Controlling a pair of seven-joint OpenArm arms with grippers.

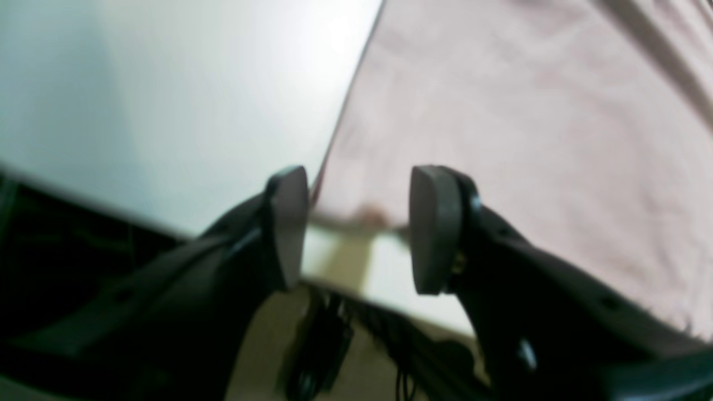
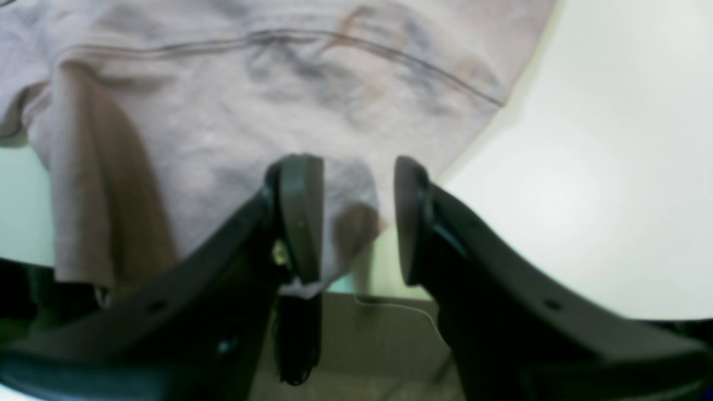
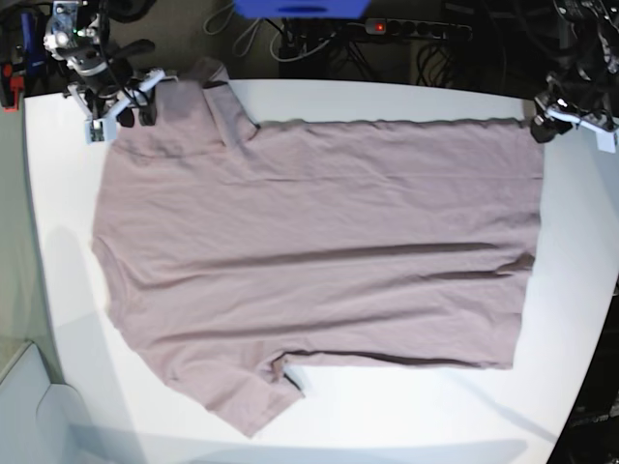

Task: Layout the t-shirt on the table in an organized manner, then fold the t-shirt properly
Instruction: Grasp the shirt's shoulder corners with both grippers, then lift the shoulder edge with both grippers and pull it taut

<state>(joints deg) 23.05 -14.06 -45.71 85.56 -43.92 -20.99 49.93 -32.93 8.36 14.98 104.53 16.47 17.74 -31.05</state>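
The mauve t-shirt (image 3: 319,251) lies spread flat and sideways on the white table (image 3: 406,430), hem to the right, one sleeve (image 3: 218,92) at the far edge, the other (image 3: 256,401) near the front. My left gripper (image 3: 542,126) sits at the hem's far right corner. In the left wrist view its fingers (image 1: 437,228) stand apart, the left gripper (image 1: 362,228) open, with the t-shirt (image 1: 501,139) corner just beyond the gap. My right gripper (image 3: 124,108) is at the far left shoulder. The right gripper (image 2: 355,220) is open, a fold of the t-shirt (image 2: 223,139) lying loose between its fingers.
Both grippers hang near the table's far edge; dark floor and cables (image 2: 390,306) show below it in the wrist views. A power strip (image 3: 406,29) with cables and a blue object (image 3: 300,8) lie behind the table. Bare table (image 1: 167,111) runs along the shirt's side.
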